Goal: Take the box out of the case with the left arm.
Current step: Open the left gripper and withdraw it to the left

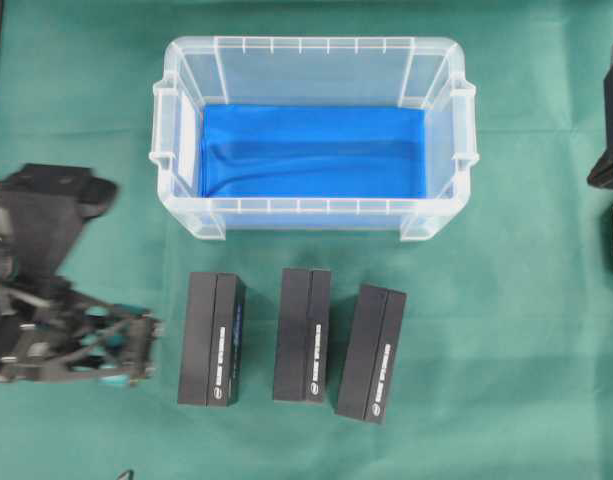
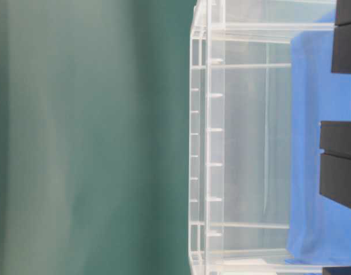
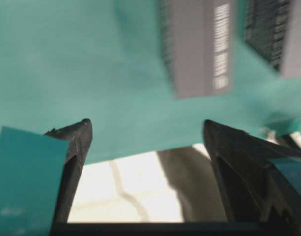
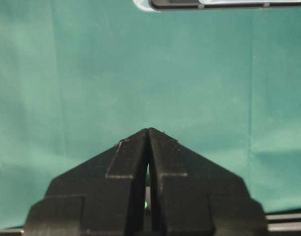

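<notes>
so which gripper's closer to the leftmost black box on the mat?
Left. The left gripper sits open just left of the leftmost box, not touching. The right gripper, shut, is off at the overhead view's far right edge, beyond the case.

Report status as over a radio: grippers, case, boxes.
Left gripper open, empty; right gripper shut. Case holds only blue cloth. Three black boxes on table outside. Nothing obstructing.
</notes>
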Controlling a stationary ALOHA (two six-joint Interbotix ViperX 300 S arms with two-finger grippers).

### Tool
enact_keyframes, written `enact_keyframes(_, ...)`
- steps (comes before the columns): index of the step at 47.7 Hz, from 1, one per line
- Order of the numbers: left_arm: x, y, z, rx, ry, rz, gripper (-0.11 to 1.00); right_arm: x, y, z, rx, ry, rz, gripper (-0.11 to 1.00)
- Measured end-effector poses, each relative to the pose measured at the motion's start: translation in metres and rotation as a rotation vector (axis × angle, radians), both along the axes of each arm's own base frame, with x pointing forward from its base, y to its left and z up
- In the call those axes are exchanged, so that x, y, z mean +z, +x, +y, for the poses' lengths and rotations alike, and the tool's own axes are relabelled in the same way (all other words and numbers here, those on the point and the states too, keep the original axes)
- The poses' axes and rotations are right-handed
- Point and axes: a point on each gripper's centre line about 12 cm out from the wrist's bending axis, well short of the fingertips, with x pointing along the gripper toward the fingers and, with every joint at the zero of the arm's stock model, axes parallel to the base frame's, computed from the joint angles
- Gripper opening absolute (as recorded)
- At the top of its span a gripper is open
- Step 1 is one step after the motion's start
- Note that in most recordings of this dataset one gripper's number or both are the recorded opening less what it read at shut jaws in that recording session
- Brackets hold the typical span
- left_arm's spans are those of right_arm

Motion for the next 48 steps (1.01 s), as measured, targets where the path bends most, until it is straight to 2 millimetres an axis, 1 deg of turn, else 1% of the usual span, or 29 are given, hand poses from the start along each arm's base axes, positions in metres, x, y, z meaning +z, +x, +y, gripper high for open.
enact_keyframes(3,0.0,-0.01,-0.001,-0.005,-0.004,-0.001,0.9,0.0,0.0,0.0,0.0,0.0,0.0,0.0)
enact_keyframes(8,-0.002,-0.018,0.0,0.001,-0.005,0.004,0.9,0.0,0.0,0.0,0.0,0.0,0.0,0.0)
enact_keyframes(18,-0.003,-0.02,0.006,0.013,0.008,0.007,0.9,0.0,0.0,0.0,0.0,0.0,0.0,0.0)
enact_keyframes(25,-0.002,-0.019,0.017,0.038,0.017,0.014,0.9,0.0,0.0,0.0,0.0,0.0,0.0,0.0)
enact_keyframes(35,0.001,-0.019,0.046,0.065,0.03,0.008,0.9,0.0,0.0,0.0,0.0,0.0,0.0,0.0)
enact_keyframes(48,0.003,-0.025,0.096,0.132,0.056,0.012,0.9,0.0,0.0,0.0,0.001,-0.001,0.0,0.0)
